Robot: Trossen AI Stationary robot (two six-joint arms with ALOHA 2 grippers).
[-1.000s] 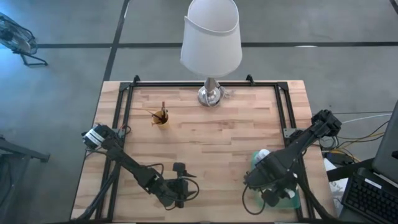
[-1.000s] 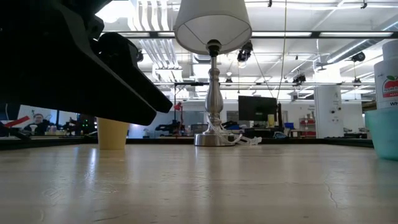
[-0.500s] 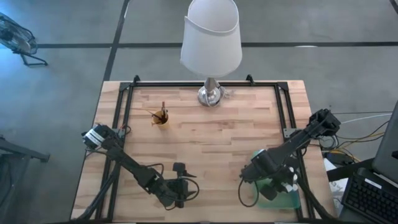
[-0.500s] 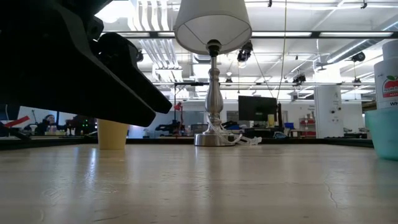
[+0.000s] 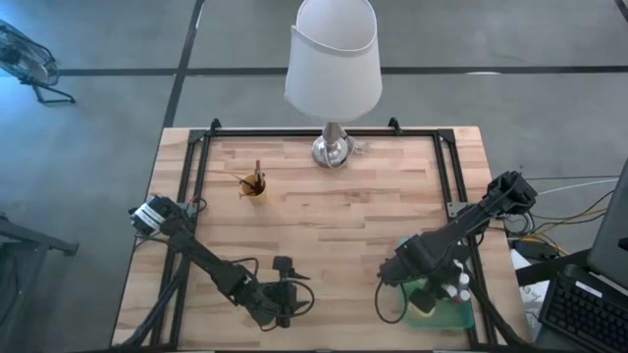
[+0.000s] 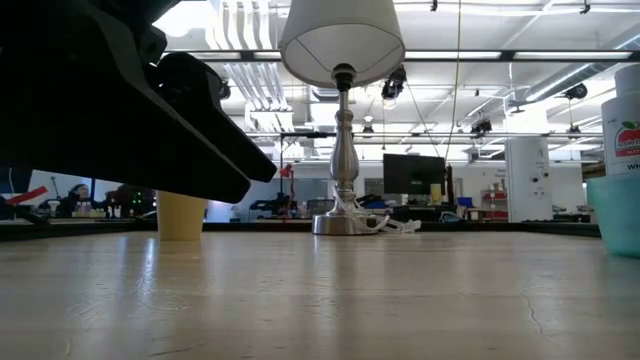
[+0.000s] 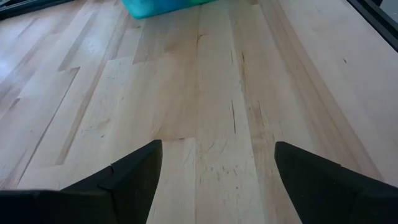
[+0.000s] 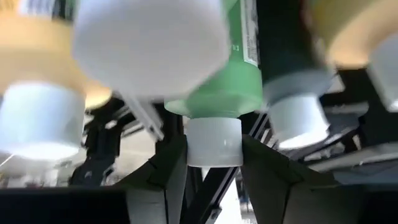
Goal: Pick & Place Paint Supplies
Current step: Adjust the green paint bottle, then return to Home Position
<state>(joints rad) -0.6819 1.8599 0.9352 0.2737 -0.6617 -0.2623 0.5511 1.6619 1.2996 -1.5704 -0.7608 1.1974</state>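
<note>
A green tray (image 5: 449,316) lies at the table's near right corner with several white-capped paint bottles (image 5: 460,288) in it. My right gripper (image 5: 429,297) hangs over the tray. In the right wrist view it (image 8: 213,168) is shut on a green paint bottle (image 8: 229,81), with yellow and dark green bottles packed beside it. A tan cup (image 5: 254,185) holding dark-handled brushes stands at the far left. My left gripper (image 5: 294,299) waits open just above the wood near the front edge, nothing between its fingers (image 7: 217,180). My right gripper pinches the green bottle's white cap (image 8: 213,142) between its two fingers, one on each side. The fingers slant down into the tray from the table's left. The bottle sits among the other bottles; what its lower end rests on is hidden.
A tall lamp with a white shade (image 5: 334,54) stands on its metal base (image 5: 333,149) at the far middle. A black frame (image 5: 444,167) runs along the table's sides and back. Bare wood lies between the two arms. A white bottle (image 6: 624,135) shows above the tray in the low view.
My right gripper has sunk a little over the tray, its wrist shifting toward the table's left and rolling. White bottle caps that it covered in the high view now show beside it.
</note>
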